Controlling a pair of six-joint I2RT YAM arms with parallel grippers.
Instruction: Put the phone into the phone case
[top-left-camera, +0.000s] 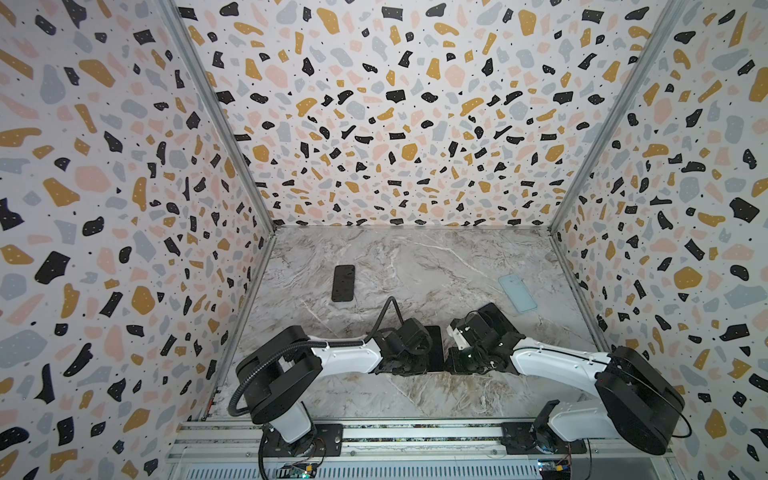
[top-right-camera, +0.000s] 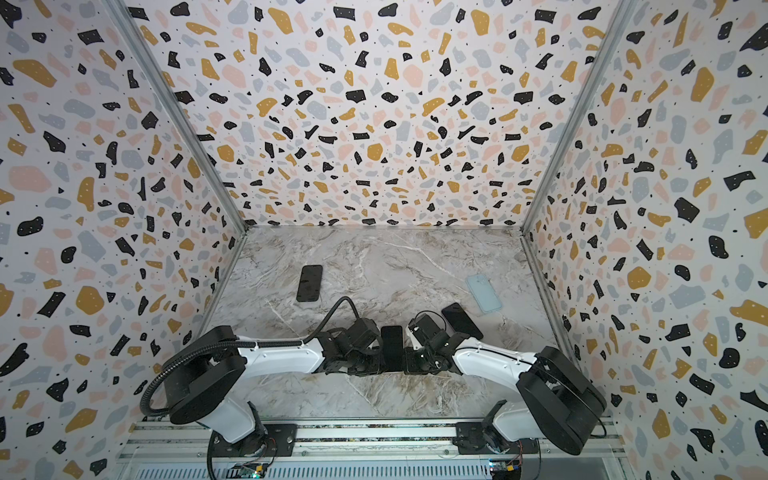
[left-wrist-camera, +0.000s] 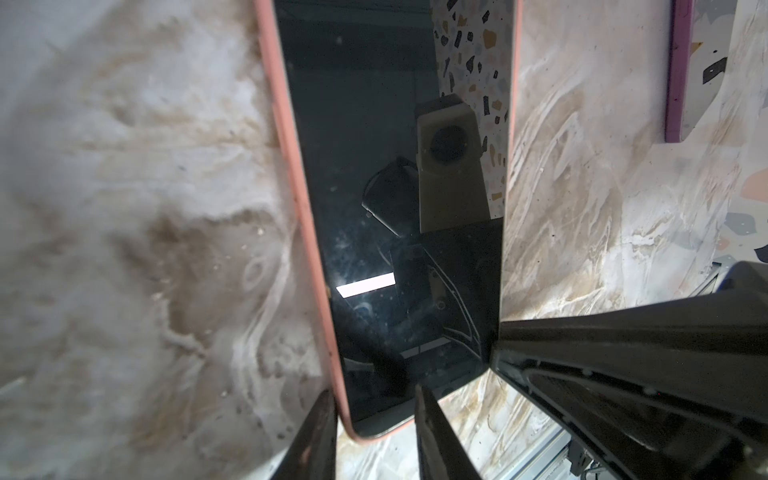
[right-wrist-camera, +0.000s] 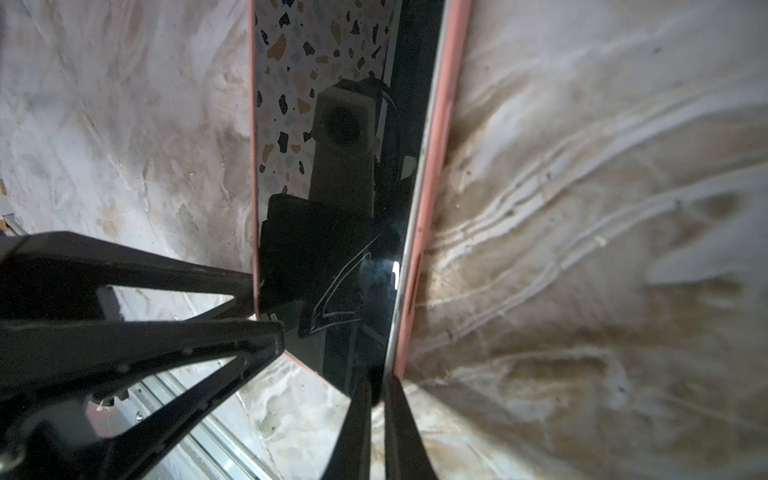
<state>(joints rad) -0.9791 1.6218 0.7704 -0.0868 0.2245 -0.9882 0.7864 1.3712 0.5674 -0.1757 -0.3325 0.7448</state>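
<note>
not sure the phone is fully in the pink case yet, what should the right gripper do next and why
Probably press the shut right gripper down on the phone corner: its silver edge shows beside the pink case rim there, so that side looks unseated, though I cannot be sure.

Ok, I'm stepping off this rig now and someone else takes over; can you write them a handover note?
Left gripper: jaws part open, straddling a corner of the phone; no clear grip.
Right gripper: shut, tips at the phone's long edge.
Things: phone lies screen up in the pink case, between the grippers, front centre.
Done: phone looks set in the case.
Left: one long side shows the phone's silver edge beside the rim, so perhaps press it home, then withdraw.
Farther back: another phone and a blue case.
</note>
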